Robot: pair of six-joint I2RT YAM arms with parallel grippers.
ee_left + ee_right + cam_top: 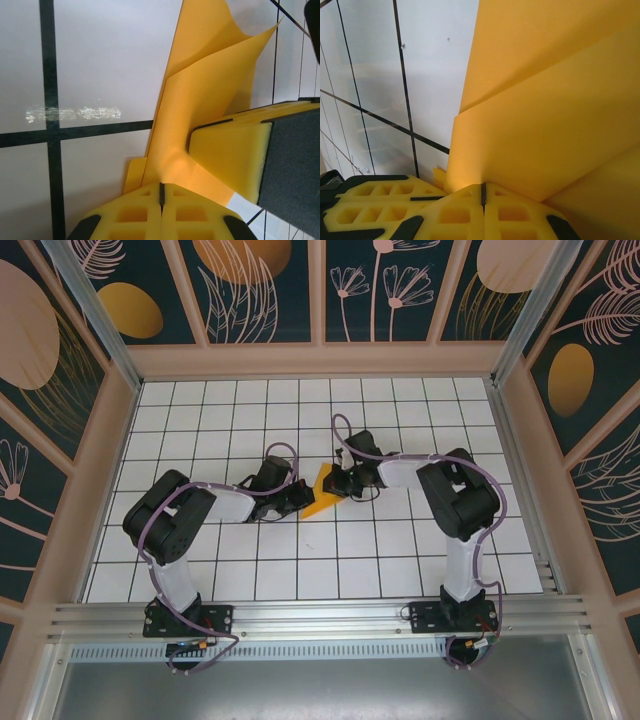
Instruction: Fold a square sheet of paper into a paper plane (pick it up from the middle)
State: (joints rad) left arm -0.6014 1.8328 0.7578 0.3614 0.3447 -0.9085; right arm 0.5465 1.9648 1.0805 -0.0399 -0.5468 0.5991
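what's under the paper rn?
Gridded table shows around the paper; the patch directly beneath is covered by its folded layers. The left gripper and right gripper pinch it.

Qty: 1x orange paper sheet (322, 496); claws x2, left claw (301, 502) + right claw (341, 483); 1x tiled table (400, 570).

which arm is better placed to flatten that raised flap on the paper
Right, probably. The right gripper is shut on the raised flap of the folded paper, while the left gripper pinches its edge and can anchor it.
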